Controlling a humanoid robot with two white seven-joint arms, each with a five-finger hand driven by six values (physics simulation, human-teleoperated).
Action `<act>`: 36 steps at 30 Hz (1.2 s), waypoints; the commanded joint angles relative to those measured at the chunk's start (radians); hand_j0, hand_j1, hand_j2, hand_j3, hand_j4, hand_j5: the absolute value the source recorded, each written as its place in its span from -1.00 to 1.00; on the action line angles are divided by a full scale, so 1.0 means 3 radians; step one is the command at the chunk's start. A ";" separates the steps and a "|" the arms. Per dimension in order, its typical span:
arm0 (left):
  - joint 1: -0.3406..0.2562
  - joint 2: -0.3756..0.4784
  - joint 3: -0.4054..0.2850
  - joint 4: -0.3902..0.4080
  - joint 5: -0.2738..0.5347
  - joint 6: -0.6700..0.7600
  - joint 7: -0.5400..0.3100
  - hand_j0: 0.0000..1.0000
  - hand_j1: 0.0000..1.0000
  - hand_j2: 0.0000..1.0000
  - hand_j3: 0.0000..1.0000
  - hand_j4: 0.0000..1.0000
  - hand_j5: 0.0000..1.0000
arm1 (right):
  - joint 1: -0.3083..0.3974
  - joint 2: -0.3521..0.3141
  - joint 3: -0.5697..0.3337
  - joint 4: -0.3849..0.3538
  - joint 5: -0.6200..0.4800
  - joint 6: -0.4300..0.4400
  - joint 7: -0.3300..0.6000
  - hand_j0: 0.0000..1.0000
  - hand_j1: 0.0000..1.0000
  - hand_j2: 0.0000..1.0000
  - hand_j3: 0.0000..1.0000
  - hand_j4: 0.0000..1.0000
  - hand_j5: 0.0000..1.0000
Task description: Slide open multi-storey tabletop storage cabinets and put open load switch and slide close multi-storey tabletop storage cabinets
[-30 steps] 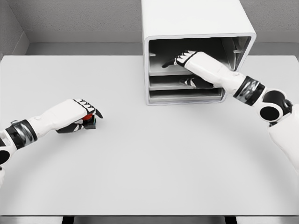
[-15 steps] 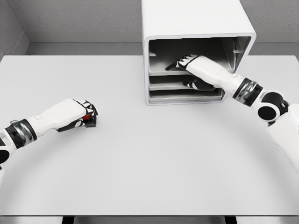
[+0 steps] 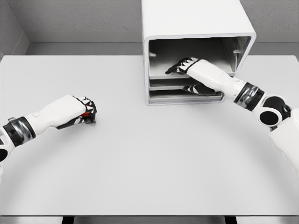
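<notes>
Midway back on the left of the grey table (image 3: 149, 163), my left hand (image 3: 77, 112) lies low, fingers curled tight round the small red switch (image 3: 87, 115). Farther back, my right hand (image 3: 187, 67) reaches into the white cabinet (image 3: 196, 23), fingers loosely spread over an inner shelf. Grey walls stand behind.

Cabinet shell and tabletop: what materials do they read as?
Cabinet shell: smooth white, rounded corners, soft sheen; looks like moulded plastic or painted metal, can't tell which. Its inner trays are grey, semi-gloss. Tabletop: flat, matte light grey, no grain; likely laminate or painted board. It's a render, so these are guesses.
</notes>
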 commanded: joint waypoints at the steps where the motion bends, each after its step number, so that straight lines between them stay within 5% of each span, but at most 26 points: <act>1: 0.0000 0.0001 0.0019 -0.0044 0.0027 0.0011 0.0002 -0.41 -0.41 -0.41 -0.41 -0.41 -0.41 | 0.0000 -0.0031 0.0033 -0.0054 0.0073 -0.0032 0.0036 0.55 0.55 0.55 0.55 0.55 0.55; 16: 0.0015 0.0001 0.0146 -0.0207 0.0062 0.0011 0.0002 -0.41 -0.41 -0.41 -0.41 -0.41 -0.41 | 0.0327 -0.0354 -0.0003 -0.0648 0.0043 -0.0032 0.0021 0.55 0.55 0.55 0.55 0.55 0.55; 20: 0.0020 -0.0004 0.0192 -0.0274 0.0067 0.0011 0.0002 -0.41 -0.41 -0.41 -0.41 -0.41 -0.41 | 0.0532 -0.0415 -0.0213 -0.0847 0.0022 -0.0032 0.0021 0.55 0.55 0.55 0.55 0.55 0.55; 36: 0.0000 -0.0009 0.0269 -0.0443 0.0246 0.0011 0.0002 -0.39 -0.39 -0.39 -0.39 -0.39 -0.39 | 0.0823 -0.0614 -0.0428 -0.1098 -0.0003 -0.0032 0.0016 0.55 0.55 0.55 0.55 0.55 0.55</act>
